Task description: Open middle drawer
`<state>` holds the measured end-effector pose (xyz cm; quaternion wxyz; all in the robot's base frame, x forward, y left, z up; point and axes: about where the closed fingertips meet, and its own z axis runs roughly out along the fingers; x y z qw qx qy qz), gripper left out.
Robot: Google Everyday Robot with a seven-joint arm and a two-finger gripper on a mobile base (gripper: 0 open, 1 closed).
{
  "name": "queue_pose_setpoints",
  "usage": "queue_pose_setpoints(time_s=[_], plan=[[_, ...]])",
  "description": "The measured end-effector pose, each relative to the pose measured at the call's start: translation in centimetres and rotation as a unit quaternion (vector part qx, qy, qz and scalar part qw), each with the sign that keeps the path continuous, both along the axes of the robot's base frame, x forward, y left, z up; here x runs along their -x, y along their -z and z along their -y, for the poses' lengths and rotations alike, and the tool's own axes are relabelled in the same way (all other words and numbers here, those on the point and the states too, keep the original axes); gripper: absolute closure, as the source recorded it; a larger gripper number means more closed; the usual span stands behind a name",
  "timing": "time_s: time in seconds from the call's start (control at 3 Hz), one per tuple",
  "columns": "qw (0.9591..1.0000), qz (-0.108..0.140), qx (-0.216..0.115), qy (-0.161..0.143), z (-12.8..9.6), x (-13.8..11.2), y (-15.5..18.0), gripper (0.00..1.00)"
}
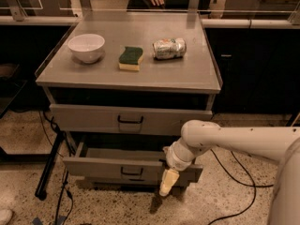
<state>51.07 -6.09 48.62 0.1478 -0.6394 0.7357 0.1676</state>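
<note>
The middle drawer (93, 167) is a wide grey drawer with a small black loop handle (131, 172) at its centre. It stands pulled partly out, and its shallow grey tray (122, 153) shows behind the front. My gripper (168, 183) hangs pointing down at the end of the white arm (225, 139). It is in front of the right part of that drawer's front, right of the handle and apart from it.
Above is another grey drawer (93, 118) with a black handle. The tabletop (187, 69) holds a white bowl (86, 47), a green-yellow sponge (130, 58) and a crushed can (169, 48). Black cables (234, 182) and a black leg (49, 165) lie on the speckled floor.
</note>
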Motion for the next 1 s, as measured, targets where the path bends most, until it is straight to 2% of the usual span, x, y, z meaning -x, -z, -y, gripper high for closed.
queue_pose_setpoints(time_s=[0.67, 1.0], plan=[[0.9995, -0.009, 0.030, 0.011, 2.1, -0.1, 3.4, 0.00], [0.9993, -0.018, 0.030, 0.016, 2.5, -0.5, 4.8, 0.00]])
